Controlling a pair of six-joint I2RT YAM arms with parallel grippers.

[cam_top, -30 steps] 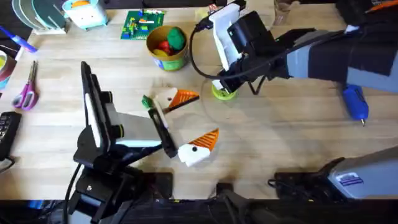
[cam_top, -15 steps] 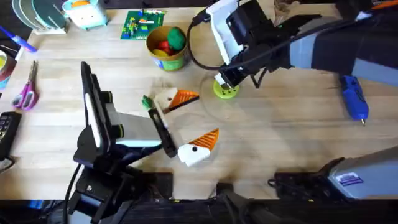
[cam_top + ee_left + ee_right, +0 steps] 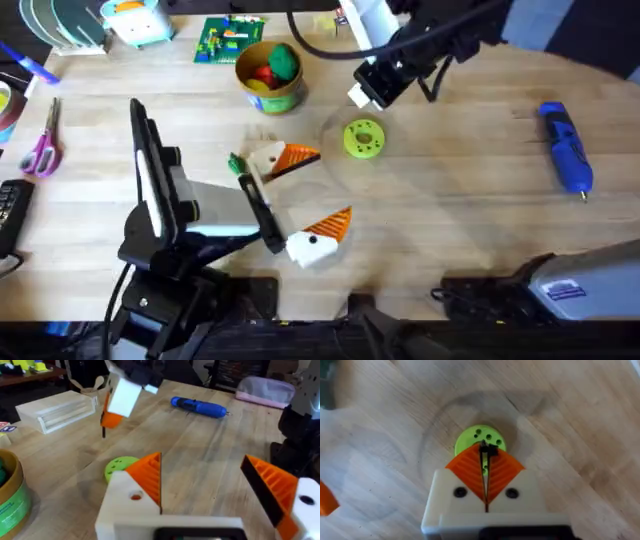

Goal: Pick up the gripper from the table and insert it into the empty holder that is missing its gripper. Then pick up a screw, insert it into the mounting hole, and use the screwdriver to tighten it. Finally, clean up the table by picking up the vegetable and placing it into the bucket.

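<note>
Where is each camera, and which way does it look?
Overhead: above the arm bases, looking down and forward at the table; both arms show, with the left tool open and the right tool raised.
Left wrist: on the left arm, looking low across the table toward the screwdriver; its own orange fingers show.
Right wrist: on the right arm, looking down at the green disc; its own tool is shut on a tiny screw.
Shared: all three see the disc.
</note>
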